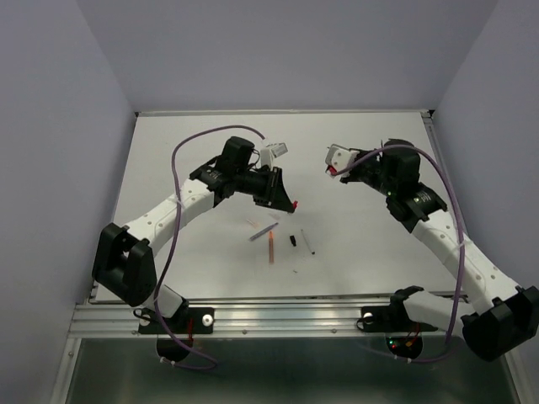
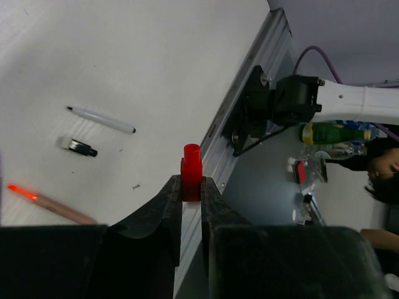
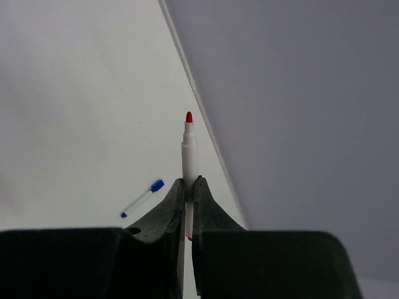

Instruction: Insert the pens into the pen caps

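The left claw (image 2: 191, 184) is pinched shut on a small red plastic cap (image 2: 191, 167). The top of the cap sticks out past the black fingers (image 2: 163, 212). The right claw (image 3: 190, 184) is squeezed tight on a thin white pen with a red tip (image 3: 189, 152), and the red tip points away from the claw. Seen from above, both claws are held up over the far half of the flat white table (image 1: 354, 269). They are near each other but apart, so the red cap and the red-tipped pen do not touch. On the table below the left claw lie a thin white pen with a dark tip (image 2: 101, 119), a short black cap (image 2: 80, 147) just beside it, and an orange pen with a bright red end (image 2: 56, 207). From above, a grey pen (image 1: 264, 231) lies close to the orange one. In the right claw's own view, a white pen with a blue cap on it (image 3: 142, 198) lies on the table near its edge.
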`<state>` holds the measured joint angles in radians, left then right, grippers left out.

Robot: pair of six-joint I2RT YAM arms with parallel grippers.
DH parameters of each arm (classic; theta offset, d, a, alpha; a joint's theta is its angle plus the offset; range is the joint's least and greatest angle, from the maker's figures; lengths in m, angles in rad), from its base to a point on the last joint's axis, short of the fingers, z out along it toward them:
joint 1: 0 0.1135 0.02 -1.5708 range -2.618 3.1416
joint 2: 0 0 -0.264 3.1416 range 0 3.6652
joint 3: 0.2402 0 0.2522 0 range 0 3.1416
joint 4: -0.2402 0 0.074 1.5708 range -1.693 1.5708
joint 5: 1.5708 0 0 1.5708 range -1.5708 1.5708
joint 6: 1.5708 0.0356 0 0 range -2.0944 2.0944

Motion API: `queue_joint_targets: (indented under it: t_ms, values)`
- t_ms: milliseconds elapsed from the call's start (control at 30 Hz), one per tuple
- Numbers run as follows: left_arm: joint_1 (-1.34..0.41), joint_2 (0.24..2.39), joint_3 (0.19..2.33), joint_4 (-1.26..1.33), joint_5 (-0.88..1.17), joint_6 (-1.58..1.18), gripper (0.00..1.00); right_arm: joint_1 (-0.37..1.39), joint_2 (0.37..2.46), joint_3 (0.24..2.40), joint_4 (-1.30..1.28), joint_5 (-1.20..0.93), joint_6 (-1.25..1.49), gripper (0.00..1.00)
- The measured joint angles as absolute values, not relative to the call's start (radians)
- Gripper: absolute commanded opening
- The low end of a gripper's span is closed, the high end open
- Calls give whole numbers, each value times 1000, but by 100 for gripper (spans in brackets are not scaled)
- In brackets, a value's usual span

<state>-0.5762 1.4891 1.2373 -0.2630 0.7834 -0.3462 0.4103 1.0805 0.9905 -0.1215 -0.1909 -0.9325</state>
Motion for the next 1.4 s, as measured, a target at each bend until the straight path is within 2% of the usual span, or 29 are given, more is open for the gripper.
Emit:
queue_joint_targets:
  t_ms: [133,300,467,567,1400]
  values:
    - [-579,1488,1164,-322,895,-357,0,411,1144,1095,-308,-332,-1212,1]
    - [-577,1480,1164,-356,978,-356,0,431,1197,1143,-552,-397,-1481,1]
    - [-575,1482,1135,-321,1076,-394,0,573,1193,1105,-664,-393,-1642,1]
    - [-576,1496,1129,-309,1104,-414,0,632,1193,1069,-689,-401,-1678,1]
    - [-597,1581,1121,-328,1104,-447,0,699,1191,1050,-680,-361,-1686,1]
